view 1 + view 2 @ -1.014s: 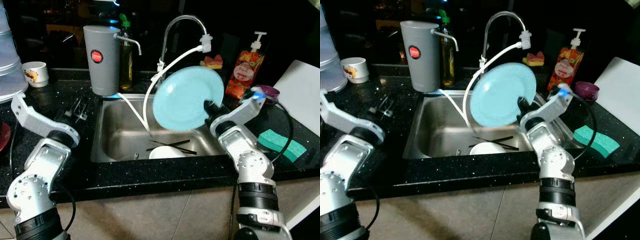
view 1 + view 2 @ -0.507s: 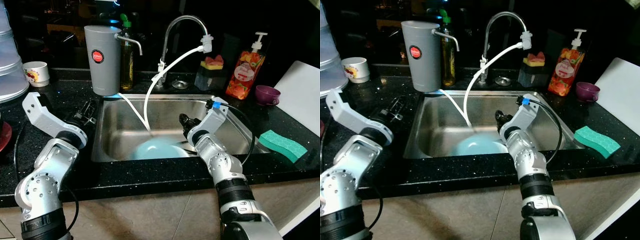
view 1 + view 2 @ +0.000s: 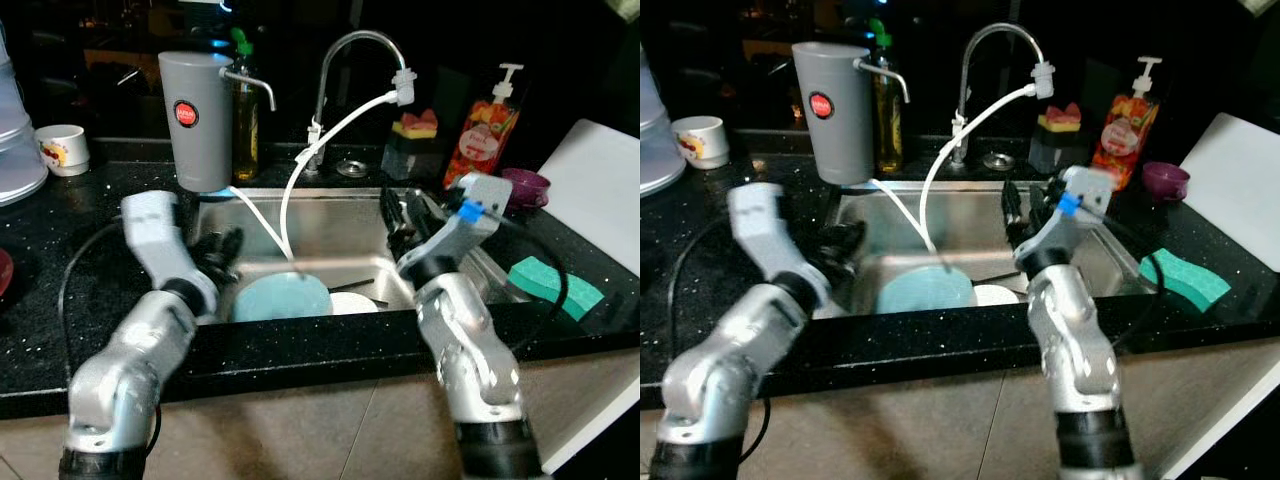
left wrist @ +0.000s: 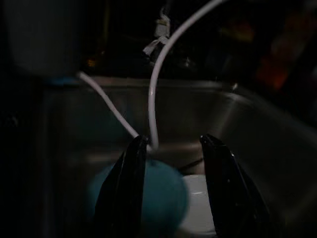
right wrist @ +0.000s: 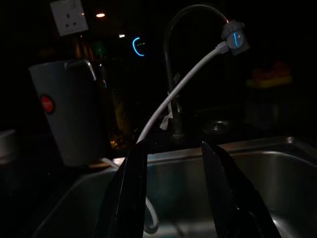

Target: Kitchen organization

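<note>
Black counter surrounds the steel sink [image 3: 340,215] before me. My left gripper [image 4: 173,193] hangs parted and empty well above and to the left of the blue plate [image 3: 282,298] on the sink floor. My right gripper [image 5: 171,191], also parted and empty, hovers higher, facing the faucet [image 5: 190,44].

Black countertop [image 3: 60,250]: green sponge [image 3: 556,288], white cup [image 3: 61,148].

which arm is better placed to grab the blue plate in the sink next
Left, probably. The left tool is open, above the sink's left edge, to the left of the blue plate; its wrist view looks down on the plate. The right tool is raised above the sink, aimed toward the faucet.
</note>
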Tool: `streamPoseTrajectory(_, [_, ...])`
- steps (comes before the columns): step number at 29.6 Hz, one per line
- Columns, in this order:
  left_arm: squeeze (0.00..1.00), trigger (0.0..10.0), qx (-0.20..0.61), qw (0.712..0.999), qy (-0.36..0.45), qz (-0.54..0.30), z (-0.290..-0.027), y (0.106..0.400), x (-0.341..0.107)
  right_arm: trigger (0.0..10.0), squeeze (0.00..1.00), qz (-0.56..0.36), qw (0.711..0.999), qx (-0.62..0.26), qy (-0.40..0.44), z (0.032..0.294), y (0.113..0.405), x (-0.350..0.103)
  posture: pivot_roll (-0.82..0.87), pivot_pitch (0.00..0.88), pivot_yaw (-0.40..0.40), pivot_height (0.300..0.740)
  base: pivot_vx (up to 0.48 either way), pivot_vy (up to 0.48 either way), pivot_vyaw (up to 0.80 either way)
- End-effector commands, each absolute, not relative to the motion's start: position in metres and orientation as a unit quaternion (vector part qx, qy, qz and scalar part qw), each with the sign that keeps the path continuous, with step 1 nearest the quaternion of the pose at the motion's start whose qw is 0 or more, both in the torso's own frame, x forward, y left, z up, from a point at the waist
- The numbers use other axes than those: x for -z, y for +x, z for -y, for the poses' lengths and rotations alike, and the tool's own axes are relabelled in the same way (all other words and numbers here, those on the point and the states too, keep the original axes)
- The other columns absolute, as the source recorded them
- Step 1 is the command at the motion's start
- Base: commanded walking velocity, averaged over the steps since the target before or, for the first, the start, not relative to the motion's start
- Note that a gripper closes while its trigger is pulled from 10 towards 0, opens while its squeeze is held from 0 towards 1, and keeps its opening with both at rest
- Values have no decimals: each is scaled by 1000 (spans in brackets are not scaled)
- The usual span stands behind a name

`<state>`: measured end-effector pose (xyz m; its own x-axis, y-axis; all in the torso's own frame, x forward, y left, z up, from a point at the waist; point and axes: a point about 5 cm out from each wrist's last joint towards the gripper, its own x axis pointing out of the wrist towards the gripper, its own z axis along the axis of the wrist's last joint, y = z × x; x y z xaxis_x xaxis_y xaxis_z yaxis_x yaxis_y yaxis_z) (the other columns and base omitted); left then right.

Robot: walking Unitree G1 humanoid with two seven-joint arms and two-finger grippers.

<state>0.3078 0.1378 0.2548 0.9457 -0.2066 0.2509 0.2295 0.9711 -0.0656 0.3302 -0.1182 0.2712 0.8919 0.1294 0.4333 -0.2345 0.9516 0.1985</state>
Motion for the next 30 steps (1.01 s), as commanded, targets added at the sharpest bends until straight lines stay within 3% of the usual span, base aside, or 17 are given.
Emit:
streamPoseTrajectory(1, [0,10000,100,985,4,138,-127,302,-246,10000,0,198,971,-73,113,117,325,-261,65,104,-92,740,0,0,0])
streamPoseTrajectory(9, [0,10000,66,979,82,177,-124,296,-244,10000,0,206,976,-44,61,130,317,-252,77,107,-94,740,0,0,0])
streamPoseTrajectory(14, [0,10000,52,979,83,180,-129,293,-244,10000,0,219,974,-23,50,140,317,-257,78,108,-89,740,0,0,0])
streamPoseTrajectory(30, [0,10000,47,978,84,186,-121,296,-241,10000,0,231,971,-12,52,137,316,-264,96,103,-73,740,0,0,0])
